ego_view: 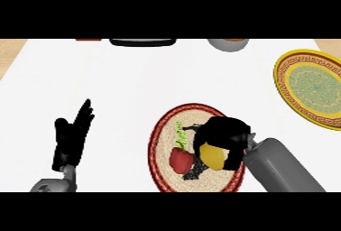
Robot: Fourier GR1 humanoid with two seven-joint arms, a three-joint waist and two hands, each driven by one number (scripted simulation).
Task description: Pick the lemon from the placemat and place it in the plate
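A yellow lemon [213, 156] sits over the round woven placemat [166, 135], which has a dark red rim and a printed red fruit with green leaves. My right hand [225, 134] is curled round the lemon from above and hides its top. The plate [313, 88], yellow-rimmed with a green patterned centre, lies at the far right, cut off by the view's edge. My left hand [72, 135] rests open at the lower left, fingers pointing up, away from everything.
A black flat object [142, 42] and a grey bowl [228, 44] sit along the counter's far edge. White counter lies between the placemat and the plate.
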